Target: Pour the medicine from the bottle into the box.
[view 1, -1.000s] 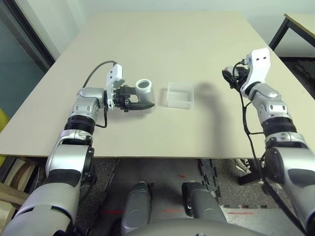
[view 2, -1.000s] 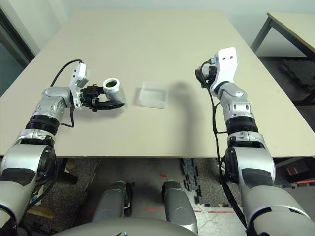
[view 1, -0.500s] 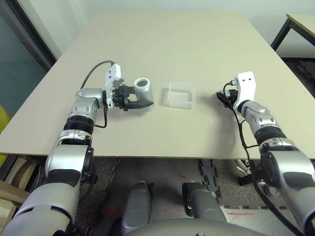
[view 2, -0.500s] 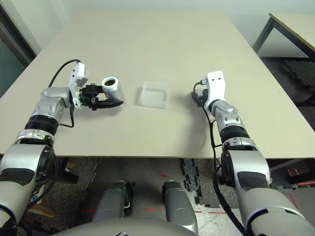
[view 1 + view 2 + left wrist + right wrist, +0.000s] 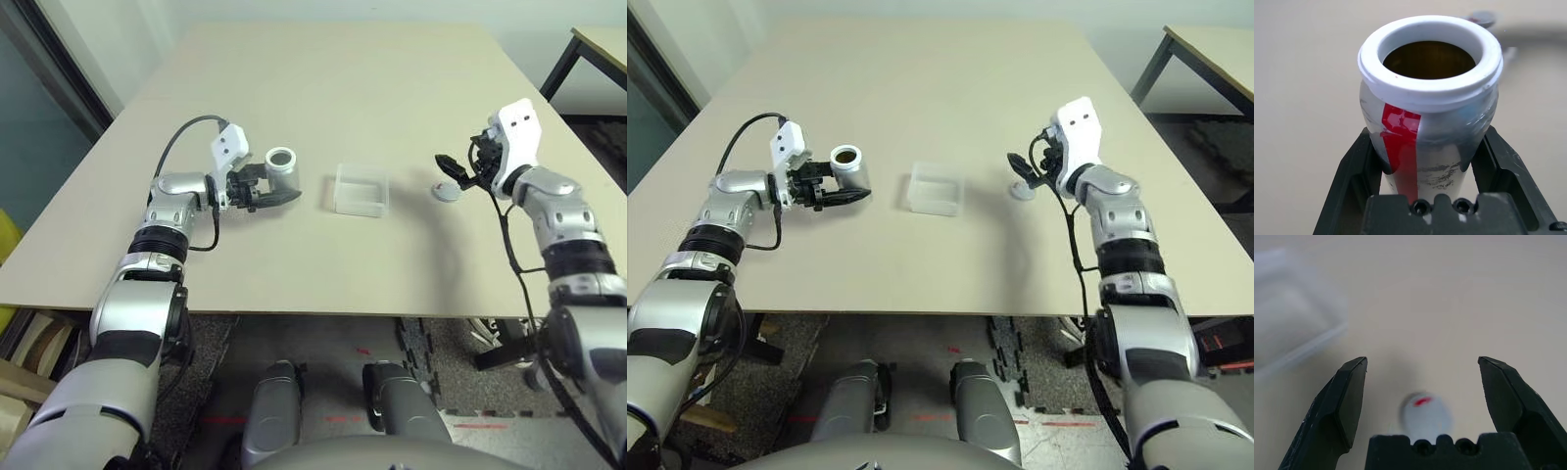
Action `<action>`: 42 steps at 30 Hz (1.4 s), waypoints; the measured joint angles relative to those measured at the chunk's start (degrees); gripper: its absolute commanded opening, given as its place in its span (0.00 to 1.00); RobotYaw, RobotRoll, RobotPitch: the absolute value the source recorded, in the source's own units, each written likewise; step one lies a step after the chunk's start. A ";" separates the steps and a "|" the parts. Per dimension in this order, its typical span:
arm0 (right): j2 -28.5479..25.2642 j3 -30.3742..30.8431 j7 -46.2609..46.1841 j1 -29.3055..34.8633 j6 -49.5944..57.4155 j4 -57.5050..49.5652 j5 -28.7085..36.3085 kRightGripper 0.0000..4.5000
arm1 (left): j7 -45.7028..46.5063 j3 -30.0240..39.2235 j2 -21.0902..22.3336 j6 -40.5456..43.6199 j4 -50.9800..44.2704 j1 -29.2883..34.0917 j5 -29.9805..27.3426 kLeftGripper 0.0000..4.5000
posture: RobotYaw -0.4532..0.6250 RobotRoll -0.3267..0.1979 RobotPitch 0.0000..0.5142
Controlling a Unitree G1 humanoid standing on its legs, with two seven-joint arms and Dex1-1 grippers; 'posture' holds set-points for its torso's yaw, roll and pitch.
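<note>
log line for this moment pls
left gripper: shut on bottle, uncapped, upright | right gripper: open, above cap on table | box: empty

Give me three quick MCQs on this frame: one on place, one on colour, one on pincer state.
1. Where does the cap disc lie?
A. inside the box
B. on the table, between box and right pincer
C. on the bottle

2. The stripe on the bottle is:
A. red
B. blue
C. green

3. The right pincer is:
A. shut on the cap
B. shut, empty
C. open, empty

Key: B, it rests on the table right of the box; A, red mark in the left wrist view; C, fingers spread above the cap.
</note>
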 measured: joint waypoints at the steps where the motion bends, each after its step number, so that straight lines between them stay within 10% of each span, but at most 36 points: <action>1: -0.03 0.14 0.43 0.30 0.46 -0.96 0.02 1.00 | 1.94 -0.14 -0.56 -0.56 0.48 -0.87 0.75 0.62 | 0.37 0.62 0.13; 8: -0.08 0.16 0.66 0.54 1.04 -2.37 -0.05 1.00 | 23.00 -6.51 -5.47 -7.15 5.70 -11.99 11.94 0.62 | 0.36 0.62 0.14; 25: -0.63 -1.32 1.96 6.77 5.25 -11.64 4.34 1.00 | 69.33 -59.69 -14.92 -12.29 15.49 -28.85 70.51 0.62 | 0.25 0.62 0.13; 42: -0.11 -2.49 1.21 7.68 7.89 -15.87 7.85 1.00 | 59.54 -49.66 -13.70 -10.53 15.76 -27.17 62.81 0.62 | 0.29 0.62 0.14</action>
